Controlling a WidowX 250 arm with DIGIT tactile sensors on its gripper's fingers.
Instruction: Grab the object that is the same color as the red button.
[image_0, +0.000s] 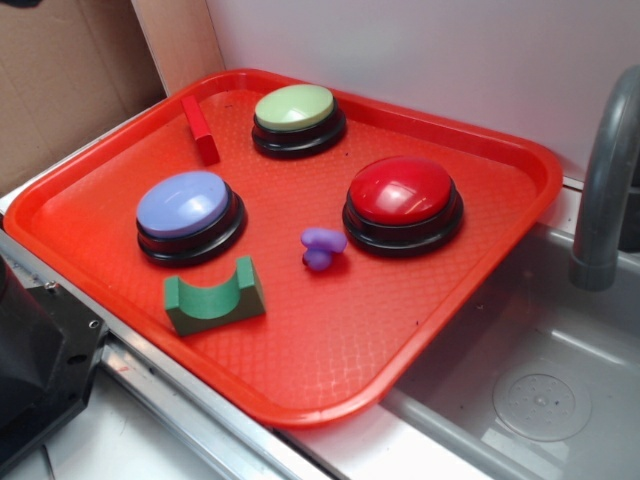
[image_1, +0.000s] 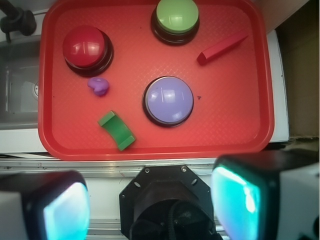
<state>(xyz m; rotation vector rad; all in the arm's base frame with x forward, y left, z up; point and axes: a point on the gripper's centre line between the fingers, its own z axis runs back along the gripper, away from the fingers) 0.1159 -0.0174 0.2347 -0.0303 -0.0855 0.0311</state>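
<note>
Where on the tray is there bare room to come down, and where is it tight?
Bare tray: the near corner toward the sink, past the green arch and purple lump; also the strip between the red bar and lilac button. Crowded: the middle, between the red button, lump and green button.

A mock kitchen set up for testing: a grey sink (image_0: 530, 390) with a drain (image_0: 541, 405) and faucet (image_0: 606, 190), beside cardboard (image_0: 60, 90) and a plain wall (image_0: 420, 60).
</note>
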